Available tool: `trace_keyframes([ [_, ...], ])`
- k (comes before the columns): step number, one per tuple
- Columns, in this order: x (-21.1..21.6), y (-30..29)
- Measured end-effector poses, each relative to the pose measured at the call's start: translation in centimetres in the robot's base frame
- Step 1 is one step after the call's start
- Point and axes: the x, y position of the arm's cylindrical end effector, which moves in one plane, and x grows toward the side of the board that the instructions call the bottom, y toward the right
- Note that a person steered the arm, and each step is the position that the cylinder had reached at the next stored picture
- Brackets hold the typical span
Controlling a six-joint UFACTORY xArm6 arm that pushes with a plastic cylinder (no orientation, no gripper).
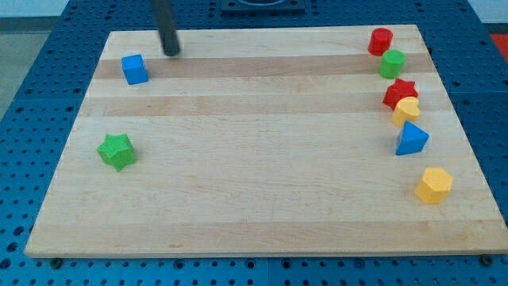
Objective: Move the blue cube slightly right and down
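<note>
A pale wooden board [262, 183] lies on a blue perforated table [32, 71]. The blue cube [135, 69] sits in the frame's upper left, near the board's left edge. My tip [171, 52], a bare rod holding nothing, stands near the cube's upper right, not touching.

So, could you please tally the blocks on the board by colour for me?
Blue: 2, the blue cube and blue triangular block
Green: 2, green star, green block
Red: 2, red block, red star
Yellow: 2, yellow block, yellow piece
Total: 8
</note>
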Motion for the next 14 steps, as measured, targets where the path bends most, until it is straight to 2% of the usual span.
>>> trace_keyframes([
  [1, 0.1, -7.1],
  [2, 0.9, -9.9],
  [3, 6.3, -4.1],
  [5, 7.7, 7.4],
  [7, 11.0, 21.6],
  [8, 12.2, 22.9],
  [9, 13.2, 20.5],
  [10, 16.5, 14.4],
  [11, 16.6, 11.1],
  [12, 9.0, 11.7],
  [14, 2.3, 12.9],
])
